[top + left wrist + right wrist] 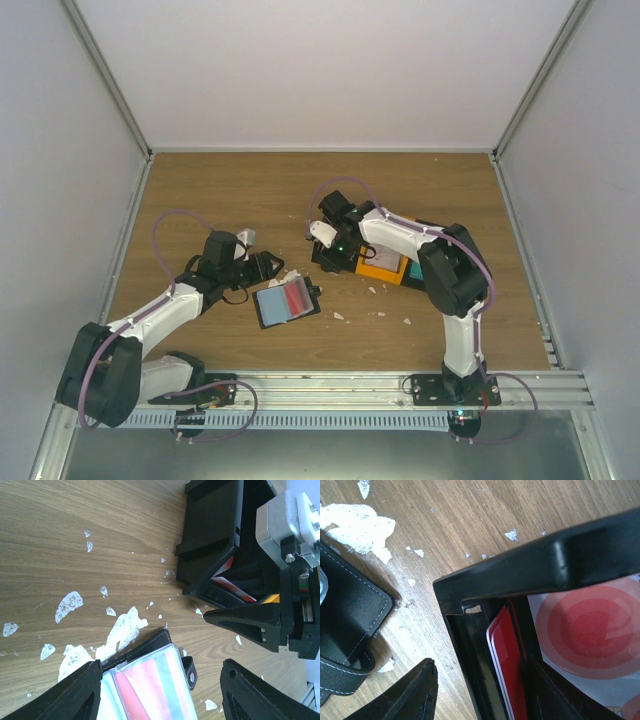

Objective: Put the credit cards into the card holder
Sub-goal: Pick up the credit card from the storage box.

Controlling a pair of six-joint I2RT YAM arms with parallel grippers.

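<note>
While our right pincer (480, 680) straddles the bin (545, 565) wall with jaws apart, we see a red card (507, 665) on edge between them, its long axis along that wall. The holder (288, 303) lies open near the middle of the table (200, 180), under our left pincer (160, 667), whose jaws are likewise parted.

One card holder (288, 303), three bins (210, 535), two arms (170, 310), several credit cards (507, 665), many paper scraps (122, 630).

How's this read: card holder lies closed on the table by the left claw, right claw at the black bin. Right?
Wrong on one point: the card holder lies open on the table, as the top external view shows. Left claw by it and right claw at the black bin stand.
</note>
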